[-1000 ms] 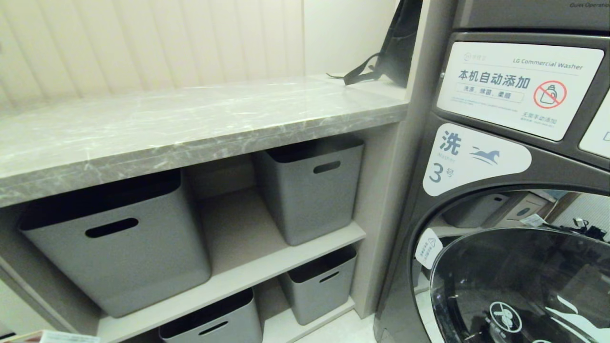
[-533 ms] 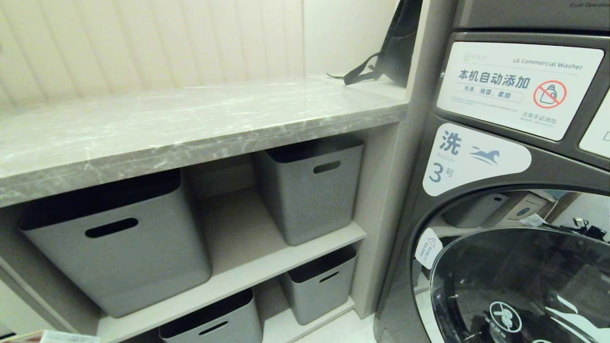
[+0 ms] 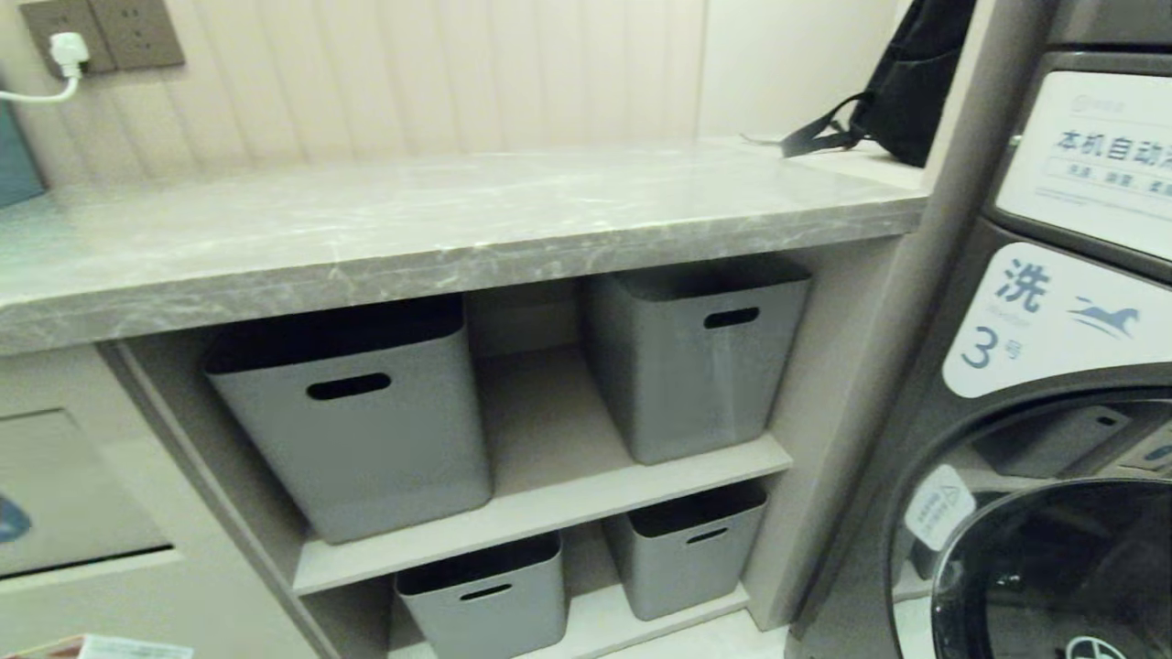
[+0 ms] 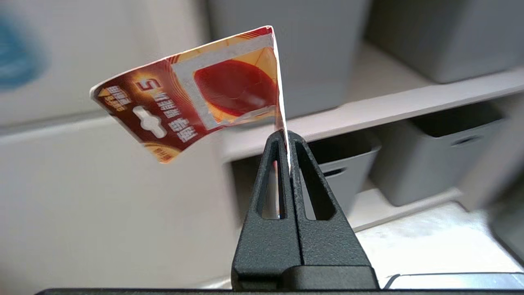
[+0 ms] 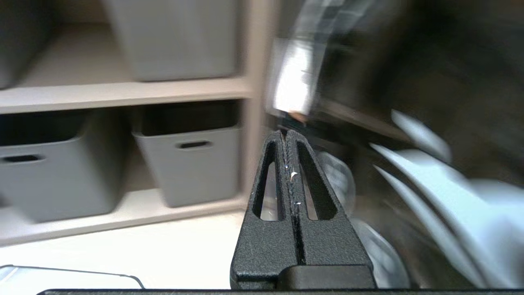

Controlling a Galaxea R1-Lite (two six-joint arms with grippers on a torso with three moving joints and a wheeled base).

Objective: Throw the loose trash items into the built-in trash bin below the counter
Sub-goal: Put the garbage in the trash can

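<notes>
The washer (image 3: 1053,384) fills the right; the grey marble surface (image 3: 439,229) runs left of it over four grey tubs (image 3: 366,421). The built-in trash bin (image 3: 64,494), a beige flap with a blue sticker, sits at the far left edge. The left claw (image 4: 286,137) is clenched on the red-brown carton (image 4: 192,94) by one thin edge, so it could slip free. The right claw (image 5: 286,137) is clenched, seemingly on nothing. The tubs could be mistaken for the bin.

Four grey tubs (image 3: 352,416) on the shelves, one backpack (image 3: 902,87), one washer (image 3: 1053,412), one carton (image 4: 192,92).
</notes>
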